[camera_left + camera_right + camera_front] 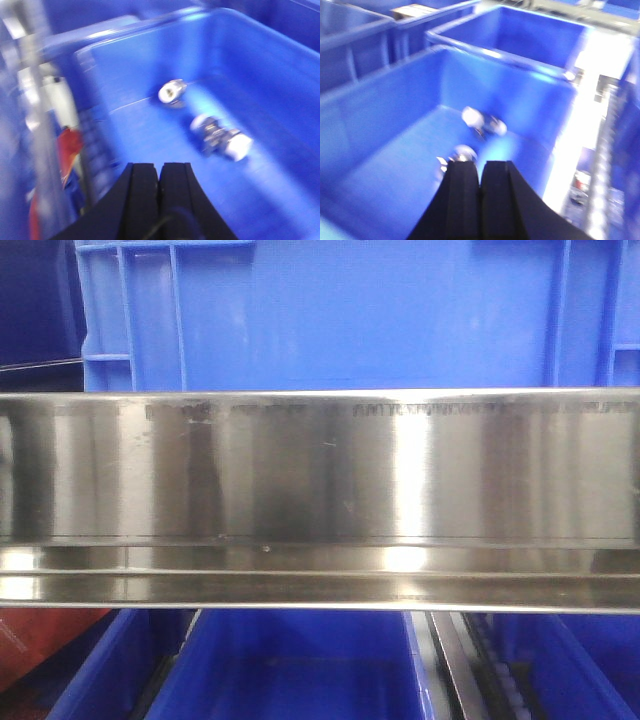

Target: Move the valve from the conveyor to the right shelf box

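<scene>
Both grippers are closed, holding nothing: our left gripper (159, 175) and right gripper (480, 172) each hang over a blue plastic box (260, 75), black fingers pressed together. We see the brushed steel shelf (320, 480) rail filling the front view. One valve (220, 136) lies on the box floor, long axis diagonal, white caps at the ends; another valve (171, 92) lies near.

Two valves lie inside a box (260, 75), one valve (220, 136) nearer, another valve (171, 91) behind it; a shelf (320, 480) rail crosses before boxes.
</scene>
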Tool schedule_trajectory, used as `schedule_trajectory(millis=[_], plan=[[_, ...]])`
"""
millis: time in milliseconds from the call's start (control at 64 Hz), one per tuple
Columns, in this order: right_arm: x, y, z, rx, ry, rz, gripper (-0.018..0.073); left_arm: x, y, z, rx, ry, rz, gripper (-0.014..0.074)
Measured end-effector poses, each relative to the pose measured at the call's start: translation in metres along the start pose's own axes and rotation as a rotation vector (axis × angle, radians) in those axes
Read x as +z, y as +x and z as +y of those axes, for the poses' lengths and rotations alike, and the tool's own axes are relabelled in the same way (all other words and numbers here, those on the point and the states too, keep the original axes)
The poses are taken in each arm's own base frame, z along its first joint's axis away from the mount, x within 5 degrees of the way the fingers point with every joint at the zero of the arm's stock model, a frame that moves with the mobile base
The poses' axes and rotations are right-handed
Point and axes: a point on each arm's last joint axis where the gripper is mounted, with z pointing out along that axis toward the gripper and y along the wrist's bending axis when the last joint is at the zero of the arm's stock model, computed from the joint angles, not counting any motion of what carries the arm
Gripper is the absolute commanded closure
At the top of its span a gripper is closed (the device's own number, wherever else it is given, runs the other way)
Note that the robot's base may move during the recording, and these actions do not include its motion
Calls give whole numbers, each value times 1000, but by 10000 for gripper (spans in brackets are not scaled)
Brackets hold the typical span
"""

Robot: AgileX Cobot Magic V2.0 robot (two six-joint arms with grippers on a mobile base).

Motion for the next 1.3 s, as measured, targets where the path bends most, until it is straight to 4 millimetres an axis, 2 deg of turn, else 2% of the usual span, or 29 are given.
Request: schedule_trajectory(millis=[250,406,594,797,984,1297], plan=[[-41,60,5,-1,21,-67,713,-65,63,6,-18,-15,-192,708],[-66,100,10,-2,26,-100,713,-103,118,6,-17,-10,-331,708],[-75,146,13,0,33,-128,713,-119,179,5,-15,-8,-433,708],[-72,189,14,4,48,-178,713,-114,231,4,-13,-2,-512,708],[-65,205,13,7,52,-167,713,-107,249,2,-15,3,-545,708],[-66,203,13,7,55,-188,713,-107,249,2,-17,4,-554,708]])
